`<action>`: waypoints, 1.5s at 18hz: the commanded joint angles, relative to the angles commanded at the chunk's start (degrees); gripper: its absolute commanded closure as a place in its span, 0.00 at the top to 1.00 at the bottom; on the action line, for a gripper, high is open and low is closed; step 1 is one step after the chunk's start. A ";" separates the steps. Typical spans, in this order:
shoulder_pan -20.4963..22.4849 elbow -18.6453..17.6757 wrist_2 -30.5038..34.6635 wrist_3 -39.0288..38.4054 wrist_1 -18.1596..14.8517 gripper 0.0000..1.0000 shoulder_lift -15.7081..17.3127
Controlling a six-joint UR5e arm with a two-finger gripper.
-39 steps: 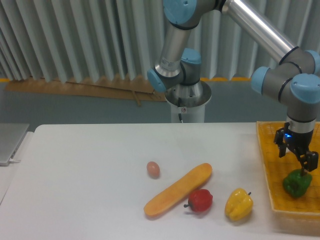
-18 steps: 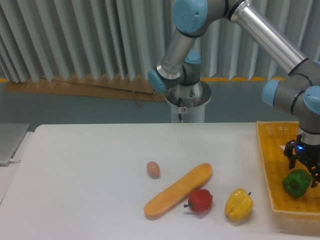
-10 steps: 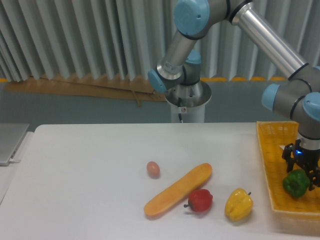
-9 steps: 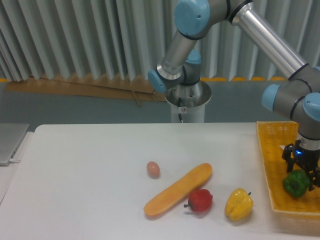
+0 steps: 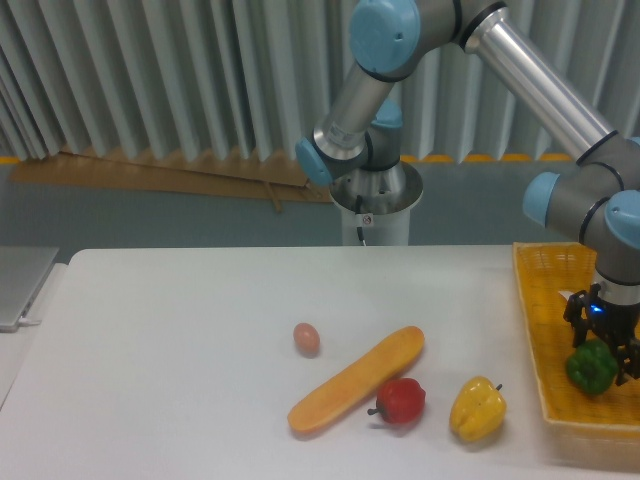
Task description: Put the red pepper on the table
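Lowered since two seconds ago, the gripper [image 5: 601, 350] now sits down around the green pepper [image 5: 592, 366] in the yellow basket [image 5: 543, 330].

From where I stand, the white table [image 5: 180, 360] fills most of the scene, with the arm [image 5: 520, 75] sweeping over it to the basket at the right edge. On the tabletop lies a long orange squash [image 5: 356, 380], and the red pepper [image 5: 401, 400] rests just beside its lower half, stem pointing left. The yellow pepper [image 5: 477, 408] stands near the red one, to its right. A small brown egg [image 5: 306, 339] sits apart on the left. The gripper's fingers straddle the green pepper, spread to either side of it; I cannot tell whether they press on it.
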 joint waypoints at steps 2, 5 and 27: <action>-0.09 0.09 0.00 0.00 0.00 1.00 -0.18; -0.17 0.00 0.26 0.09 0.17 1.00 -0.09; -0.62 -0.97 2.30 -2.72 1.85 0.57 0.35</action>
